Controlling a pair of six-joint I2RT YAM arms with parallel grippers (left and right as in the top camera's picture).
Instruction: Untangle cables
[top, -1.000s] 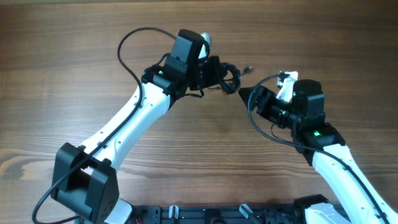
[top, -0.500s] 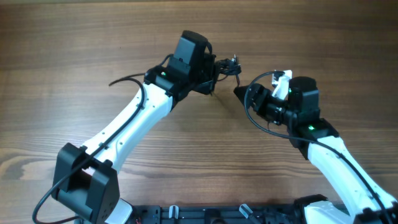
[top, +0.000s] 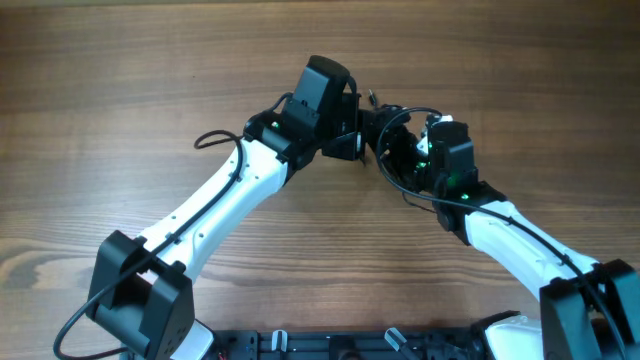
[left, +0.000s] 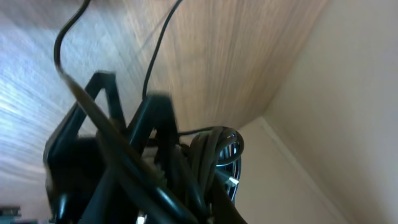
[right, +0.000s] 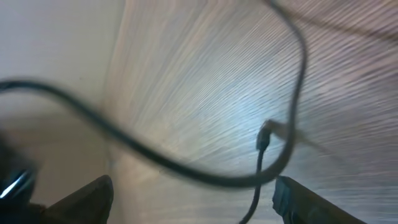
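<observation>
The two arms were brought together at the upper centre of the overhead frame, where the left pincer (top: 363, 122) was set just beside the right one, tip towards tip. The left pincer was clenched, and the cables (left: 217, 149) were gripped at its end as a tight dark coil with a few metal glints (the exact bite was lost in blur). The coil was held up off the worktop (top: 120, 60), at the lower centre of the left wrist frame, with the worktop's far edge and a pale wall (left: 348, 155) seen close behind it.

The right pincer (right: 193, 183) was left released, its fingers (right: 87, 198) spread to the two lower corners of its own frame. A blurred dark cord was swept across between them without being clamped; whether it was a cable or arm wiring could not be told. A thin cord with a plug end (right: 262, 142) was hung right of centre, above the wood.

Broad bare wood was left open along the top, the left and the upper right of the overhead frame. Only an arm wire (top: 210, 138) was looped out at centre left, and the base rail (top: 330, 345) was laid along the bottom edge.
</observation>
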